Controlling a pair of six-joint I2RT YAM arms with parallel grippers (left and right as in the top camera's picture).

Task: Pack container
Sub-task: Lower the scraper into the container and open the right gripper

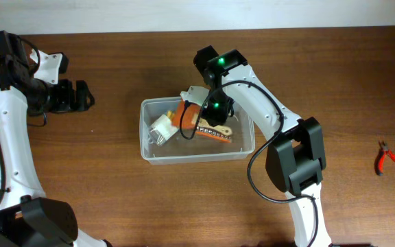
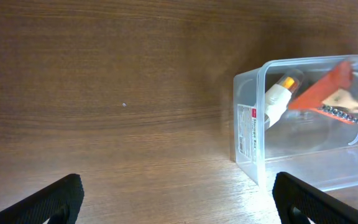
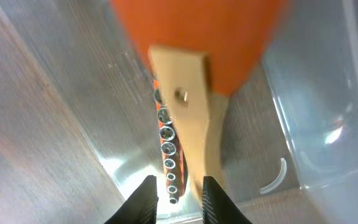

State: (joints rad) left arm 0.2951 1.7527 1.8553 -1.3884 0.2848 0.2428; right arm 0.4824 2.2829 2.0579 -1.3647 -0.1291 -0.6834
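Brown wood-grain desk [image 1: 115, 178] carries the container [image 1: 145, 130], a clear plastic tub with rounded corners, sitting about midway between the left and right edges. The right arm reaches down into it, and its end effector [image 3: 179, 182] is clenched on the pale wooden handle of an orange-bladed scraper [image 1: 187, 116], which is tilted with the blade raised toward the tub's rim. On the tub floor beneath it lies a rail of metal sockets [image 1: 214, 134], and beside that, toward the tub's left end, a white bottle-like item with an orange tip [image 1: 160, 129]. The left end effector [image 2: 176, 183] hangs released near the left edge, fingers wide apart, nothing between them. Red-handled pliers [image 1: 389, 161] lie near the right edge, well apart from the tub.
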